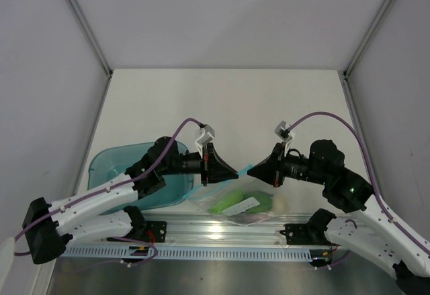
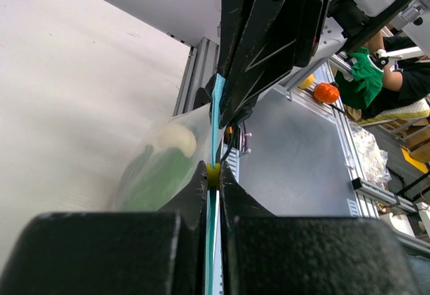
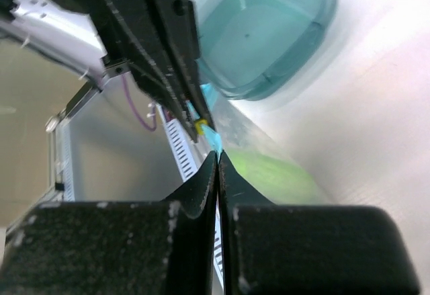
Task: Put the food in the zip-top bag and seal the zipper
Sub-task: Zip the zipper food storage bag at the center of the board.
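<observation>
Left tool and right tool both pinch the thin light-blue zipper strip, tips nearly meeting; it runs roughly 9-to-3 o'clock, with the clear floppy plastic bag holding green toy food at 6 o'clock

Pale cream tabletop. White panel walls on three sides. Silver aluminium corner posts. Slotted aluminium rail along near edge. Light bright, even.

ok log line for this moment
stage: sealing | left gripper: shut on zipper | right gripper: shut on zipper | food: in zip-top bag
</observation>
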Robot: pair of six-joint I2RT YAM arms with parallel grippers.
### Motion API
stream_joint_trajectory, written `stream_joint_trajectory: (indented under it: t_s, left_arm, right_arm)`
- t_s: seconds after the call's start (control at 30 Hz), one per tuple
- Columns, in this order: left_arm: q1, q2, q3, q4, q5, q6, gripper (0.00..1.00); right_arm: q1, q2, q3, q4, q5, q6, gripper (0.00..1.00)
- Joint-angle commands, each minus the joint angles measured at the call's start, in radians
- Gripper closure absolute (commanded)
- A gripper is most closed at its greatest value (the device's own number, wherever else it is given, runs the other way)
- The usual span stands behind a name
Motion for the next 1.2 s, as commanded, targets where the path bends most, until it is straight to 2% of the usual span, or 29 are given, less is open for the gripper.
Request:
stream_joint_trajectory:
  t_s: [0.0, 0.03, 0.07, 0.17, 0.27, 0.37, 0.43, 0.6, 0.63, 0.67, 0.7, 1.17]
  left_arm:
    - [0.008, -0.012, -0.016, -0.039, 0.047, 0.014, 0.99]
    - [0.008, -0.009, -0.018, -0.031, 0.061, 0.011, 0.99]
    - [0.008, -0.006, -0.018, -0.019, 0.067, 0.006, 0.99]
    - [0.008, -0.002, -0.018, -0.005, 0.083, 0.002, 0.99]
    - [0.008, -0.006, -0.022, 0.0, 0.086, 0.0, 0.99]
    - [0.008, -0.02, -0.033, 0.0, 0.084, -0.001, 0.99]
    - [0.008, -0.028, -0.036, 0.001, 0.083, -0.003, 0.99]
    - [0.008, -0.029, -0.035, 0.001, 0.084, 0.0, 0.99]
    - [0.008, -0.028, -0.033, 0.006, 0.087, 0.0, 0.99]
    - [0.008, -0.023, -0.033, 0.007, 0.089, -0.001, 0.99]
    - [0.008, -0.022, -0.033, 0.01, 0.09, -0.001, 0.99]
    - [0.02, -0.057, -0.045, -0.034, 0.081, 0.011, 0.99]
  right_arm:
    - [-0.015, 0.006, 0.03, 0.084, -0.171, -0.055, 1.0]
    - [-0.017, 0.032, 0.033, 0.099, -0.218, -0.061, 1.0]
    - [-0.018, 0.045, 0.034, 0.108, -0.256, -0.064, 0.91]
    - [-0.021, 0.095, 0.042, 0.124, -0.336, -0.07, 0.81]
    - [-0.023, 0.138, 0.051, 0.125, -0.373, -0.082, 0.76]
    - [-0.024, 0.17, 0.057, 0.108, -0.386, -0.095, 0.76]
    - [-0.027, 0.177, 0.056, 0.105, -0.392, -0.098, 0.76]
    - [-0.029, 0.18, 0.057, 0.101, -0.383, -0.098, 0.85]
    - [-0.032, 0.18, 0.057, 0.099, -0.381, -0.099, 0.89]
    - [-0.034, 0.181, 0.059, 0.097, -0.379, -0.099, 0.98]
    - [-0.037, 0.184, 0.062, 0.093, -0.375, -0.099, 1.0]
    - [-0.106, 0.163, 0.12, -0.05, -0.243, -0.168, 1.0]
